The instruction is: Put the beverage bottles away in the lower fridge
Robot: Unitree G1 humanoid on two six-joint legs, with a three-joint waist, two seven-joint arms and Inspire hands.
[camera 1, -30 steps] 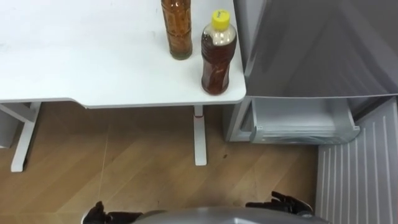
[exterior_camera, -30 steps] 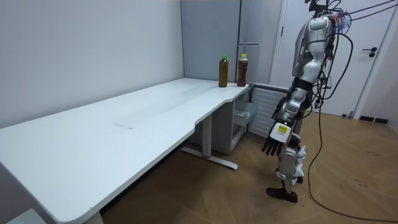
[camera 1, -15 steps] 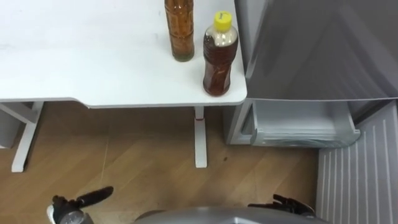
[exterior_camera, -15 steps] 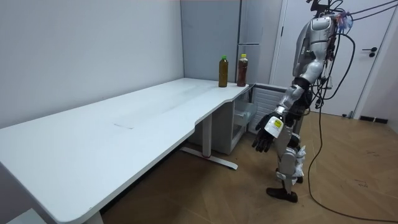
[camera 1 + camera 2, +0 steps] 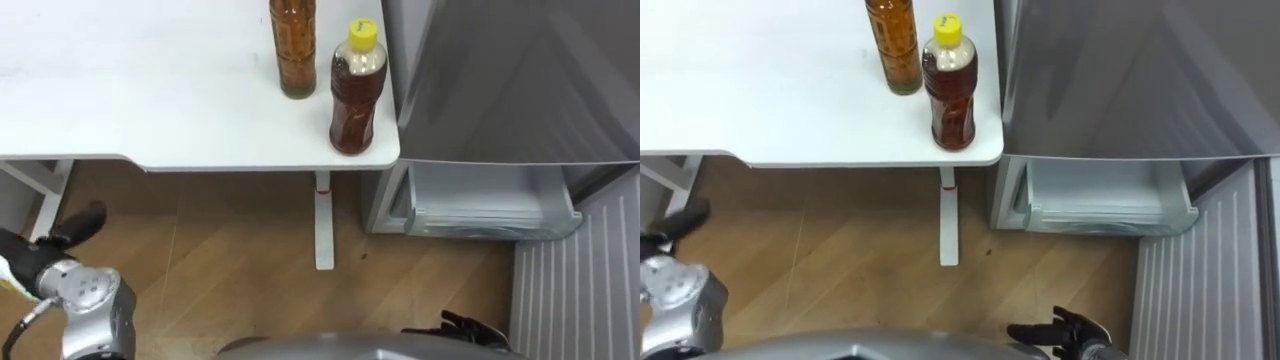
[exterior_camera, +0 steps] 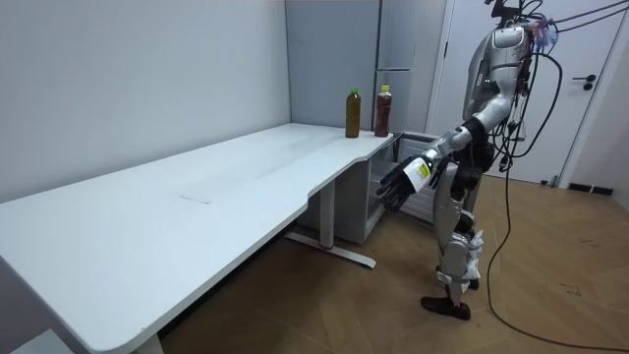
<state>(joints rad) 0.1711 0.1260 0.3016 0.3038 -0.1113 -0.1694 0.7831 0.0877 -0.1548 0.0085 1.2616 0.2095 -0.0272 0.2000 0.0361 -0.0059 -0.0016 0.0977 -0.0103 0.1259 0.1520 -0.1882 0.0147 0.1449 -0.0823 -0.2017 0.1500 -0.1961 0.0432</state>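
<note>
Two drink bottles stand on the near right corner of the white table (image 5: 150,110). One is a yellow-capped bottle (image 5: 354,95) of brown tea. Just behind it to the left is an amber bottle (image 5: 292,45), whose top is cut off by the frame. My left hand (image 5: 60,238) is raised at the lower left, below the table edge and well apart from the bottles; its fingers are straight and open (image 6: 393,184). My right hand (image 5: 470,328) hangs low at the bottom right, relaxed and holding nothing. The lower fridge compartment (image 5: 490,195) stands open, with a pale drawer showing.
The grey fridge (image 5: 500,80) stands right beside the table corner. Its open lower door (image 5: 585,290), ribbed on the inside, stands at the far right. A white table leg (image 5: 322,225) stands on the wooden floor under the table. I stand facing the table end and the fridge.
My left arm has swung up and forward from beside my leg, so the hand is now at about table height. The right hand and the bottles have stayed where they were.
</note>
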